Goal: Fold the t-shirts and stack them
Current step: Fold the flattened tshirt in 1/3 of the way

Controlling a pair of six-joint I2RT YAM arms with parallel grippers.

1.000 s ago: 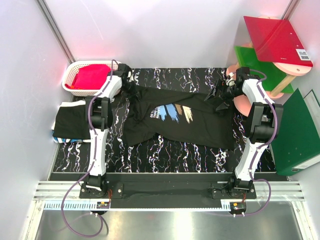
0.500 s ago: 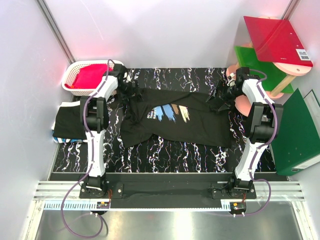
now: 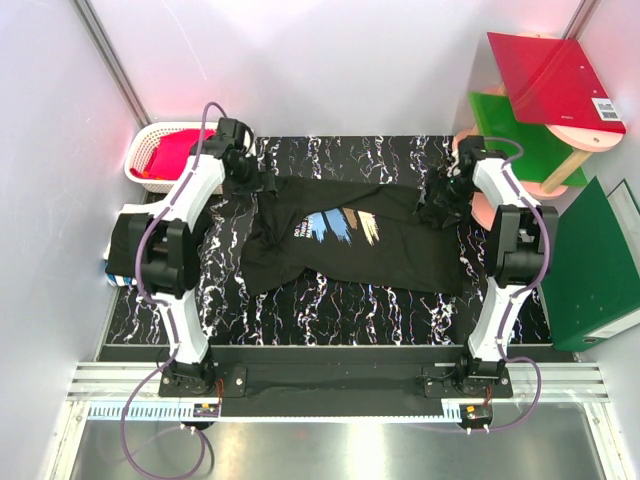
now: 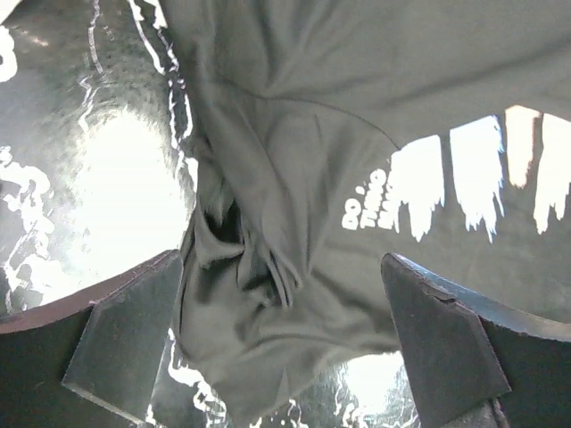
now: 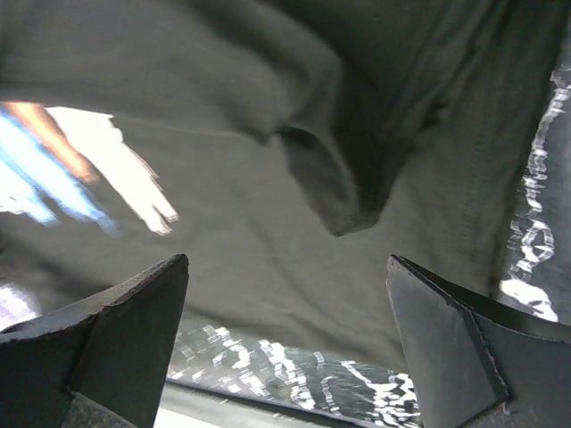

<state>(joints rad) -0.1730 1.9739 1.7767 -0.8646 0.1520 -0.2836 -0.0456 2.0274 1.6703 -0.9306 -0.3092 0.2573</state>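
Note:
A black t-shirt (image 3: 350, 240) with blue, orange and pale brush strokes lies spread and wrinkled across the dark marbled table (image 3: 330, 310). My left gripper (image 3: 262, 182) hovers open over its bunched left sleeve. In the left wrist view that crumpled sleeve (image 4: 241, 267) lies loose between the wide-apart fingers (image 4: 120, 348). My right gripper (image 3: 438, 205) stands open above the shirt's right end. The right wrist view shows a turned-over flap (image 5: 335, 187) of cloth and nothing gripped. A folded black shirt (image 3: 115, 270) lies at the table's left edge, mostly hidden by my left arm's elbow.
A white basket (image 3: 150, 135) holding red cloth stands at the back left. A wooden stand with red (image 3: 555, 80) and green (image 3: 520, 135) folders fills the back right corner, and a green binder (image 3: 590, 265) leans at the right edge. Walls close in on both sides.
My left gripper opened and let go of the shirt's left sleeve, and the left arm swung back and outward. The shirt shifted slightly left. The right gripper stayed open.

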